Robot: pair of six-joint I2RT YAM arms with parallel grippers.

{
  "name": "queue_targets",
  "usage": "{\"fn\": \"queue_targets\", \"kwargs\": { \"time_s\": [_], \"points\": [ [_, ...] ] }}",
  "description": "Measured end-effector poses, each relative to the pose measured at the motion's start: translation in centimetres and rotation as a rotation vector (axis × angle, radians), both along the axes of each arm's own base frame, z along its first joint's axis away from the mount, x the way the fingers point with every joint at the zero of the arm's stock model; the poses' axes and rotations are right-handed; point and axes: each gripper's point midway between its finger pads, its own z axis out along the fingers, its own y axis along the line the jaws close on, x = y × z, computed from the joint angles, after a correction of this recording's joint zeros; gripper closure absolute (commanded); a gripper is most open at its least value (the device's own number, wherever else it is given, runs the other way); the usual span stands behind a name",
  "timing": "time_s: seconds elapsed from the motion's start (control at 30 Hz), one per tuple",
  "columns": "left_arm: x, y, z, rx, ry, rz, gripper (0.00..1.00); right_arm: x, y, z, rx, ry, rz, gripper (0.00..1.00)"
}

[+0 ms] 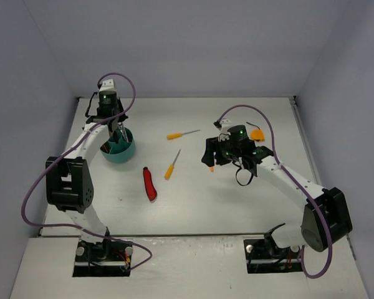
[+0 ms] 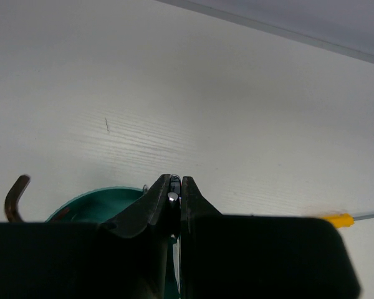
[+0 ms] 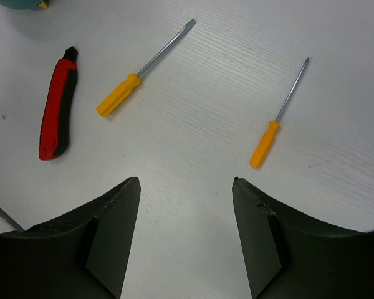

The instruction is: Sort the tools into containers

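Observation:
The round teal tub (image 1: pixel 118 149) stands at the back left. My left gripper (image 1: pixel 120 131) hovers over it, shut on a thin silver wrench (image 2: pixel 172 197) whose tip shows between the jaws. In the left wrist view the tub's rim (image 2: pixel 96 199) lies under the gripper (image 2: pixel 176 179), and a curved brown handle (image 2: pixel 15 196) sticks up from it. Three orange-handled screwdrivers (image 1: pixel 182 134) (image 1: pixel 172 165) and the red-and-black folding knife (image 1: pixel 149 184) lie on the table. My right gripper (image 1: pixel 209 156) is open and empty, above the table to the right of two of the screwdrivers.
The right wrist view shows the knife (image 3: pixel 56 112) and two screwdrivers (image 3: pixel 119 101) (image 3: pixel 265 143) ahead of the open gripper (image 3: pixel 186 182). A small orange object (image 1: pixel 257 134) lies behind the right arm. Grey walls close the table at the back and sides.

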Motion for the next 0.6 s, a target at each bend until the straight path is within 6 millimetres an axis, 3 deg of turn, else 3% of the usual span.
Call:
{"fn": "queue_targets", "kwargs": {
  "time_s": [0.2,0.6],
  "points": [
    [-1.0,0.1,0.9,-0.001,-0.009,-0.001,1.0,0.0,0.1,-0.6,-0.008,0.016,0.002,0.42],
    [-0.1,-0.1,2.0,-0.007,-0.029,-0.008,1.0,-0.2,0.3,-1.0,-0.013,0.025,0.01,0.42]
  ]
}}
